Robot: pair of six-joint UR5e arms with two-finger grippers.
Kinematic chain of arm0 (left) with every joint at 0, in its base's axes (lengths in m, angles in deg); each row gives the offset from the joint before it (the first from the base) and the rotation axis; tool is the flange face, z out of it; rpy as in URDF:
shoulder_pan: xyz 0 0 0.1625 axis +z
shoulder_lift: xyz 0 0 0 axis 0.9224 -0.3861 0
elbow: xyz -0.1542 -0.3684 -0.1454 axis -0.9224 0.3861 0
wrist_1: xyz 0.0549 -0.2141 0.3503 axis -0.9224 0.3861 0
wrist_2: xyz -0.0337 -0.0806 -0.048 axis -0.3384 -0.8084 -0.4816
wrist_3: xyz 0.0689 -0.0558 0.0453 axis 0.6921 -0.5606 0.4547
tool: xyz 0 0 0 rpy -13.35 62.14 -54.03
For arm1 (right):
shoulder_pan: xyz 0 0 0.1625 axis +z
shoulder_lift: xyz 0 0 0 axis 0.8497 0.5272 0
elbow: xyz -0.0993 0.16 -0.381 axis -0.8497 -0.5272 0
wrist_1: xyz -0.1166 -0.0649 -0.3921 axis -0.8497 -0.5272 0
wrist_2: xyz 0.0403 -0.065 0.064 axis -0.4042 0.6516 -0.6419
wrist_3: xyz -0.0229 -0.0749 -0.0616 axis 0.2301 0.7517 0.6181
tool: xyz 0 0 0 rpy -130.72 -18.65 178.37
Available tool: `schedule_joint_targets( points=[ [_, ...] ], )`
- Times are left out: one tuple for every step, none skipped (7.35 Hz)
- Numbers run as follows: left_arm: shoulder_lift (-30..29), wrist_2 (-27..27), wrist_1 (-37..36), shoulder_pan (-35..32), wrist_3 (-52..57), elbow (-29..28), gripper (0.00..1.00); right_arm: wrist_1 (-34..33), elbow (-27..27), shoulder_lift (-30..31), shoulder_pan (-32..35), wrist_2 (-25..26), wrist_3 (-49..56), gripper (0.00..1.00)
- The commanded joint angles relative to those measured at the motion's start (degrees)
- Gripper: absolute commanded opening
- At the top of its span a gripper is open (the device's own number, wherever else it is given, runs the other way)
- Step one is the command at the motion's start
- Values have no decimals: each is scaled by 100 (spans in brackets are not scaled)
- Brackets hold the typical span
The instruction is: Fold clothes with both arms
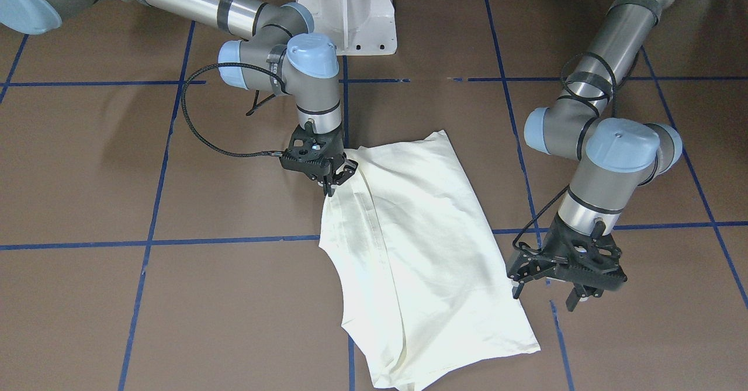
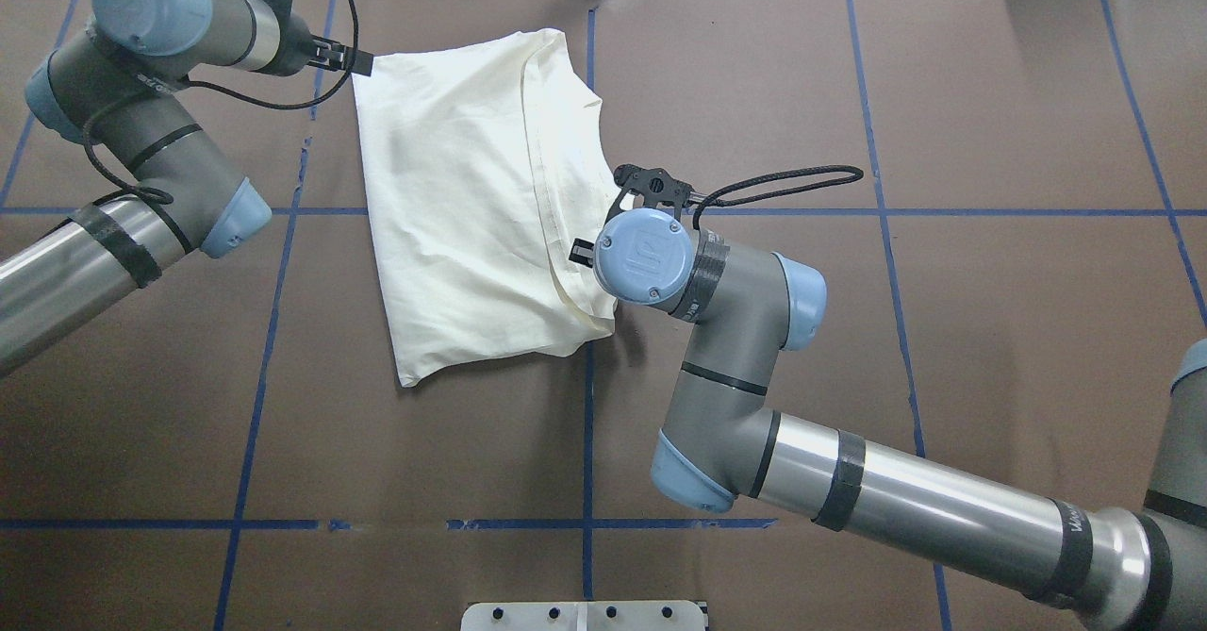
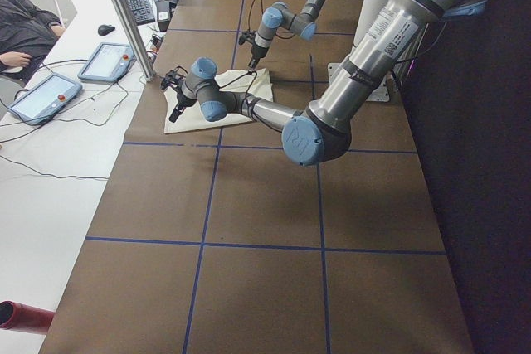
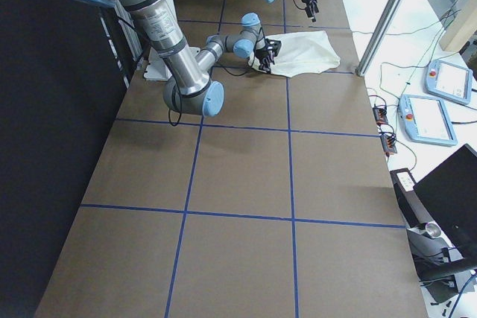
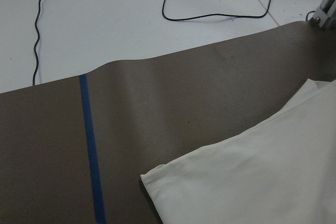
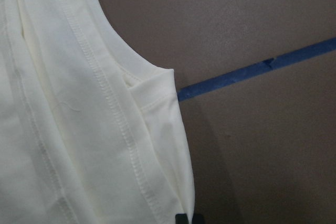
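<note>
My right gripper (image 1: 331, 187) is clamped on the shirt (image 1: 421, 233) edge; left gripper (image 1: 546, 294), spread, hangs beside a corner, shirt at four o'clock overhead.

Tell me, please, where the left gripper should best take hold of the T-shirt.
Probably the free corner of the T-shirt, beside the open left gripper. It lies flat where two straight edges meet, with table on both sides. Come from the robot's left, low, sliding one finger under the edge.

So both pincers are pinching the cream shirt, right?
Not quite. Only the right pincer is pinching the cream shirt. The left pincer hangs open beside it, off the cloth, as the exterior front-facing view shows.
</note>
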Motion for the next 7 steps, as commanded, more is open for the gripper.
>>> schedule_joint_targets(
  points=[
    [-2, 0, 0, 6, -14, 0, 100, -33, 873, 745, -12, 30, -24, 0],
    [-2, 0, 0, 6, -5, 0, 100, -42, 1461, 1245, -273, 170, -224, 0],
    [-2, 0, 0, 6, -5, 0, 100, -42, 1876, 1555, -650, 563, -391, 0],
    [-2, 0, 0, 6, -14, 9, 100, -42, 2098, 1810, -915, 784, -532, 0],
    [-10, 0, 0, 6, -14, 9, 100, -42, 2239, 1961, -1048, 934, -577, 0],
    [-2, 0, 0, 6, -14, 35, 100, -51, 2266, 2014, -1101, 953, -517, 99],
    [-2, -9, -9, 6, -14, 79, 100, -216, 2275, 1989, -1058, 910, -298, 100]
  ],
)
